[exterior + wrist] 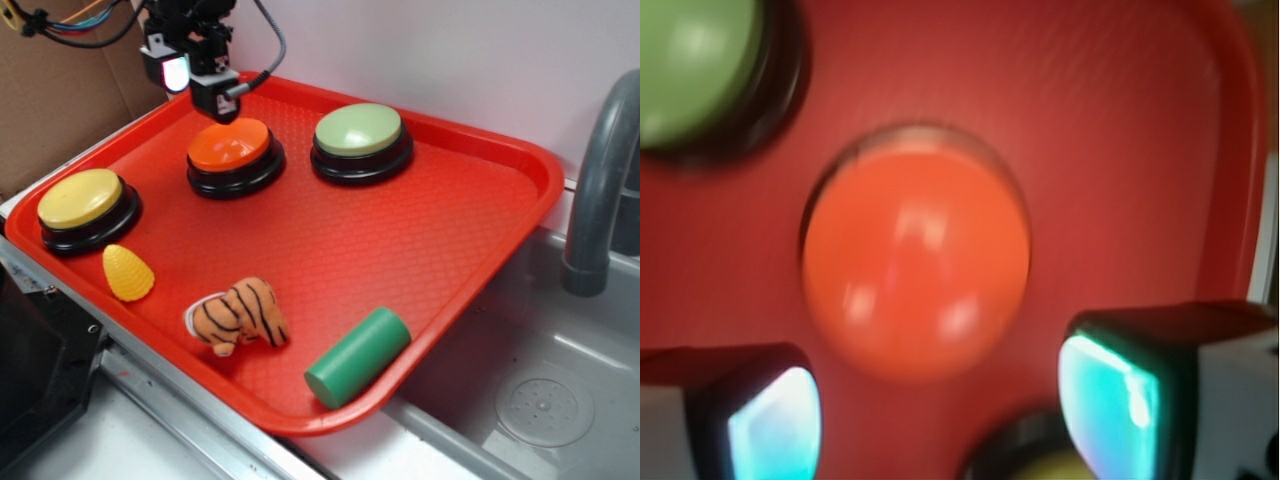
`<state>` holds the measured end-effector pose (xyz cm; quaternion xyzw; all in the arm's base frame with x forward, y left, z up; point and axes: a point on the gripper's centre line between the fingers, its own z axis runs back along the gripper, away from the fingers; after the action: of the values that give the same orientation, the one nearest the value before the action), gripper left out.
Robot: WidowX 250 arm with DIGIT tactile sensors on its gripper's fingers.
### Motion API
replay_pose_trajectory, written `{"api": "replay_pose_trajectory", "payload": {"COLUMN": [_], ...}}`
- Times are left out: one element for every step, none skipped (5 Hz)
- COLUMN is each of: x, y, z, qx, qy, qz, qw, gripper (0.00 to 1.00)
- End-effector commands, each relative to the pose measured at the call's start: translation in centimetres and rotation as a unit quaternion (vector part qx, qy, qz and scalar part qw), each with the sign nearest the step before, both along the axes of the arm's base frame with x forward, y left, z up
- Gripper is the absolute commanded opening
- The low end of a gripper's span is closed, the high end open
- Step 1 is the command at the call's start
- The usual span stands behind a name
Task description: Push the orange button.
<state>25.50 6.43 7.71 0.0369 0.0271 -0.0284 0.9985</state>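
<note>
The orange button [232, 146] sits on the red tray [480, 250], at its far side, between the yellow-topped button [81, 198] to its left and the pale green-topped button [358, 130] to its right in the exterior view. The gripper [215, 102] hangs right over the orange dome's far edge — whether it touches the top cannot be told. The arm comes down from the upper left, cables trailing off behind it, the tool pointing nearly straight down. In the blurred wrist view the orange dome [915, 265] fills the middle, with the two fingers [1110, 395] standing apart at either lower corner — the jaws spread and holding nothing. Nearer the tray's front edge lie a yellow corn toy [128, 272], a striped tiger toy [240, 316] and a green cylinder [358, 357].
</note>
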Motion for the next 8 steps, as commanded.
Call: {"api": "replay_pose_trajectory", "payload": {"x": [0.8, 0.6, -0.1, -0.9, -1.2, -1.1, -0.8, -0.6], "y": [-0.6, -0.4, -0.6, -0.5, -0.2, -0.2, -0.4, -0.5], "z": [-3.5, -3.7, -0.8, 2.3, 3.9, 4.1, 4.8, 5.8], "qx": [0.005, -0.012, 0.002, 0.003, 0.0, 0.007, 0.007, 0.013], "qy": [-0.04, -0.029, -0.035, -0.056, -0.054, -0.048, -0.045, -0.048], "qz": [-0.004, -0.008, 0.007, 0.017, 0.01, 0.008, 0.003, 0.0], "qw": [0.999, 0.999, 0.999, 0.998, 0.998, 0.999, 0.999, 0.999], "gripper": [1.0, 1.0, 1.0, 1.0, 1.0, 1.0, 1.0, 1.0]}}
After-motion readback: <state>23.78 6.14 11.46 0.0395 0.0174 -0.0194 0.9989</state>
